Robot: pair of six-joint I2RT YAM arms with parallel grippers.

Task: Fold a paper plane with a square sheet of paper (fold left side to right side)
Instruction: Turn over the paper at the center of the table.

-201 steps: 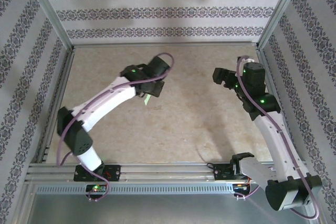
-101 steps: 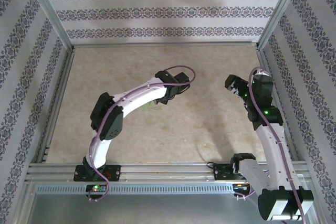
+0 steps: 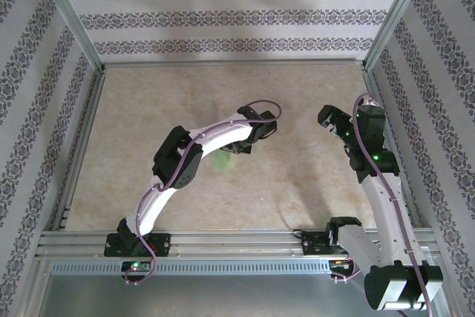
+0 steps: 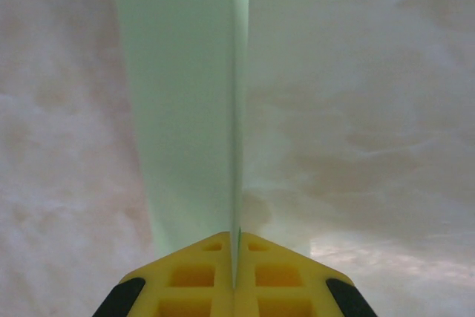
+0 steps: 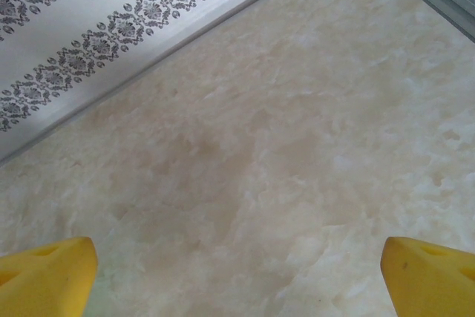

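Overhead, the left end effector (image 3: 239, 146) sits near the middle of the beige marbled table (image 3: 297, 176), a thin light green folded paper (image 3: 221, 159) showing just beneath it. Left wrist view: yellow fingers (image 4: 193, 280) clench that paper, which stretches away over the table. Right wrist view: the right end effector (image 5: 237, 272) hangs released, fingertips wide apart above the table.

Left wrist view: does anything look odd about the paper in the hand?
Nothing stands out: the green paper sits straight and untorn in the shut left hand; the right hand is open, empty.
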